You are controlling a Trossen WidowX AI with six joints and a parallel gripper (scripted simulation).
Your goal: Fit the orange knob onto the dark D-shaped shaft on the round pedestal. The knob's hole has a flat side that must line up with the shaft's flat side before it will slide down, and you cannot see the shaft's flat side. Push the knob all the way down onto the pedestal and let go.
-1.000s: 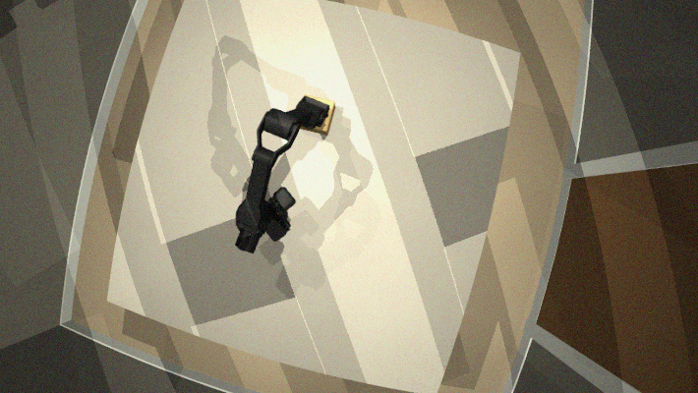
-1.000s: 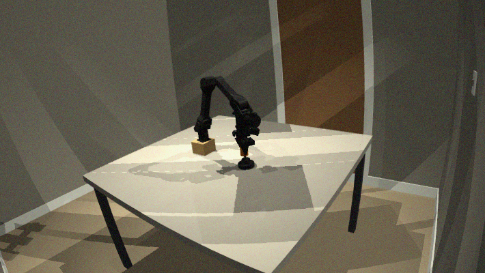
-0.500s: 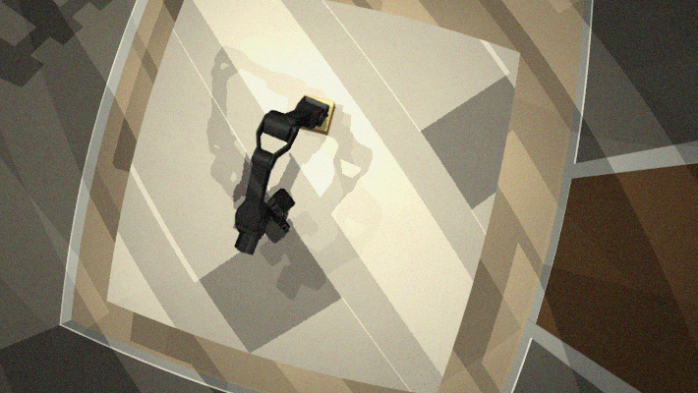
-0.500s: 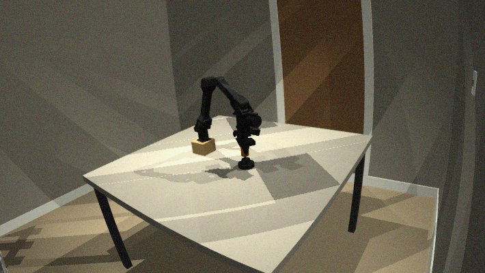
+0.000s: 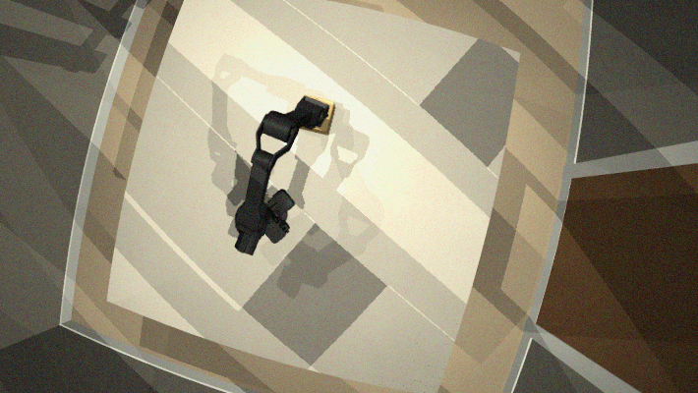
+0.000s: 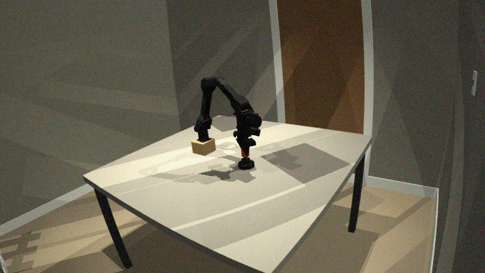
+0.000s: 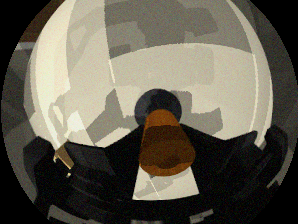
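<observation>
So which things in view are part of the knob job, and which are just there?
Part of the job:
- orange knob, held by the gripper
- gripper
- round pedestal, below the knob

Just there:
- brown door
- wall switch

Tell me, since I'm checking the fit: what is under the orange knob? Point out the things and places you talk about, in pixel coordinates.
Below the knob (image 7: 165,145) stands the round black pedestal (image 6: 246,164) (image 7: 145,107). The knob's underside and its hole are hidden, so their fit on the shaft can't be seen.
</observation>
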